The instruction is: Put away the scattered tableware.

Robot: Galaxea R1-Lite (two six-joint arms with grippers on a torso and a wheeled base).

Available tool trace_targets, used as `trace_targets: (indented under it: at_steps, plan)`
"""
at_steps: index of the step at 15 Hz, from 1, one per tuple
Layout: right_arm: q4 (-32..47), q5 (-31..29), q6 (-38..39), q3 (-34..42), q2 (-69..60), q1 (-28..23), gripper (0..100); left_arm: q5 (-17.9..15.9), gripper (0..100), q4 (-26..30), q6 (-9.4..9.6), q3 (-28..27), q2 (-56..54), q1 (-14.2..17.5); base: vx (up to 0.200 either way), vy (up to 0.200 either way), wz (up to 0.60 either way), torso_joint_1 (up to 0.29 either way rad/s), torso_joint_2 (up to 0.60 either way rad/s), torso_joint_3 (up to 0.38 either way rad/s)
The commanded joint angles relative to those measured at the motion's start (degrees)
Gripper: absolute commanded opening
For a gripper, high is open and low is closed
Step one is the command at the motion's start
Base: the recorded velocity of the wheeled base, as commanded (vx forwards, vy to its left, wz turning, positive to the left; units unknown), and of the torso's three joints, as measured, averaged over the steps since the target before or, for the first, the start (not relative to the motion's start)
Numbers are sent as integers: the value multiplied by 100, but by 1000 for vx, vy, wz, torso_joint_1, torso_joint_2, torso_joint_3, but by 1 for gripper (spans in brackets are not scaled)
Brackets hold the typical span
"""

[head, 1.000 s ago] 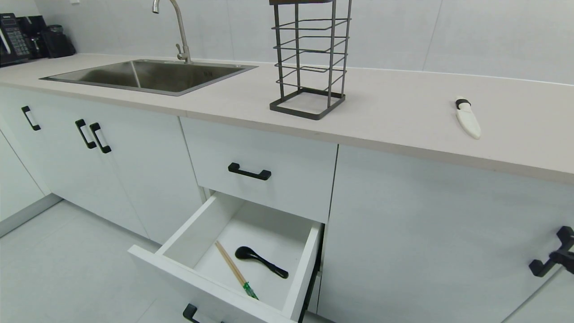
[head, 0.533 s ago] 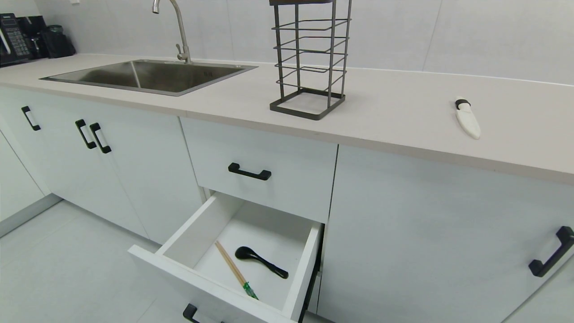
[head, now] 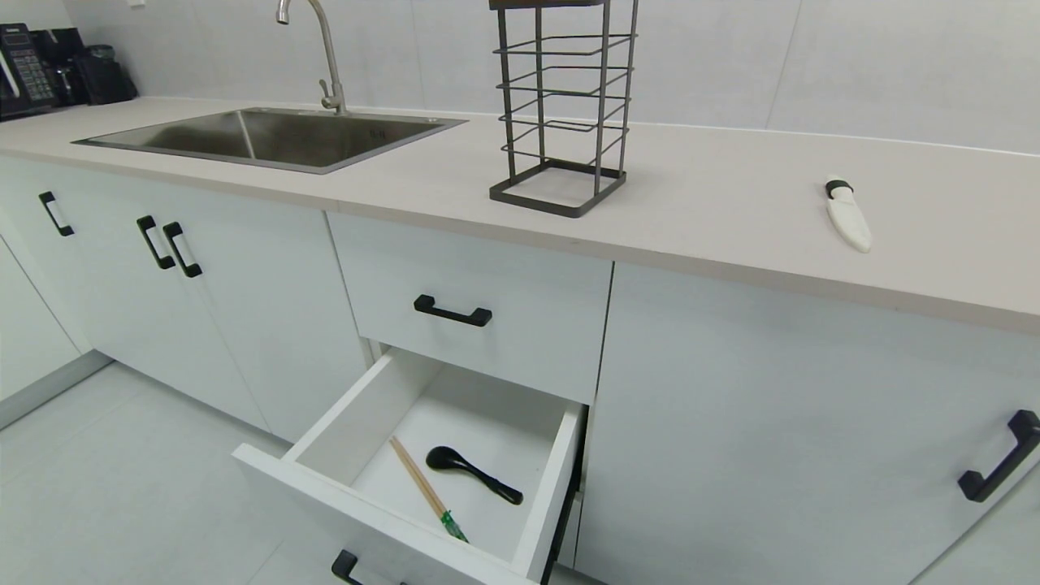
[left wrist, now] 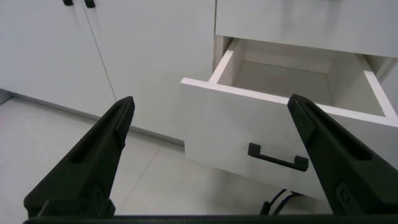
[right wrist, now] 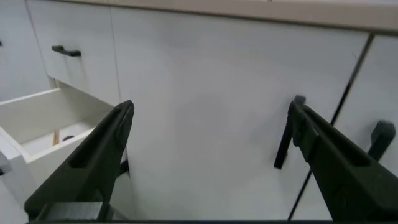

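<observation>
The left gripper (left wrist: 210, 102), jaws wide and empty, faces the front of the open drawer (head: 341, 410), where the chopsticks (head: 422, 487) and black spoon (head: 473, 474) already lie side by side. The right gripper (right wrist: 211, 104), also spread and empty, faces the cabinet door just right of the drawer. The step in hand seems to be fetching the white utensil (head: 847, 215) lying far right on the countertop (head: 715, 203), which calls for lifting the right arm to counter height and over it.
</observation>
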Motion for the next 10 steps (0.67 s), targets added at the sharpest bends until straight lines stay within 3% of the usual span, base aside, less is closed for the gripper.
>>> trace_targets:
  at_steps: [1,4,5,8,9,10]
  plan:
    - [434,-221,29,24,-110,-12,100,1,100,9,-10,0,7,2,0,0,0,0,0,0]
    - [645,-722,21,24,-110,-20,100,-17,100,9,-36,0,7,2,0,0,0,0,0,0]
    - [838,-1091,64,7,-110,-20,100,1,100,-9,25,0,7,2,0,0,0,0,0,0]
    - [803,-1100,108,7,-110,-20,100,-43,100,-132,350,-9,7,2,0,0,0,0,0,0]
    - [803,-1100,108,16,-110,-20,100,-43,100,-773,289,-879,78,38,0,0,0,0,0,0]
    - [794,-1100,108,7,-110,-20,100,-43,100,-580,148,-1556,368,46,0,0,0,0,0,0]
